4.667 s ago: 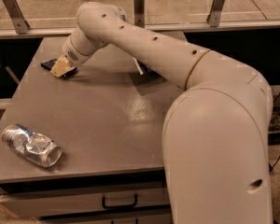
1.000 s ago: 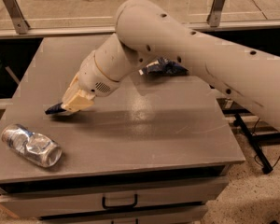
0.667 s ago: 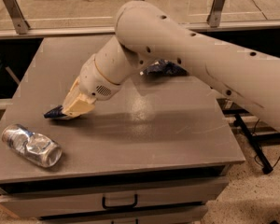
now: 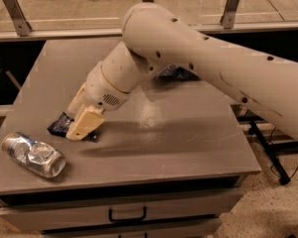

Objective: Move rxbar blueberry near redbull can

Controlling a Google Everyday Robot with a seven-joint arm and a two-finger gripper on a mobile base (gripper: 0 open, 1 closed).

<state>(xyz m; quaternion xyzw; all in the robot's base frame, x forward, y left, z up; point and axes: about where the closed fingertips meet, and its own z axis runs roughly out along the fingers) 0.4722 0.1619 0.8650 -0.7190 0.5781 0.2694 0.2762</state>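
The rxbar blueberry [image 4: 59, 125] is a small dark navy wrapper lying low at the table's left front, partly hidden by the fingers. My gripper [image 4: 75, 125] is opening around the bar, its tan fingers [image 4: 84, 123] on either side of it, just above the table surface. The redbull can [image 4: 34, 154], crushed and shiny silver, lies on its side just below and left of the bar, a short gap away. My white arm reaches in from the upper right.
The grey table [image 4: 188, 138] has its front edge close below the can. A blue-and-white chip bag [image 4: 175, 74] lies at the back, mostly hidden behind my arm. Drawers sit under the tabletop. A railing runs along the far side.
My gripper has carried the bar from the far left back of the table forward, towards the can, and now sits a little higher, just above the table surface.
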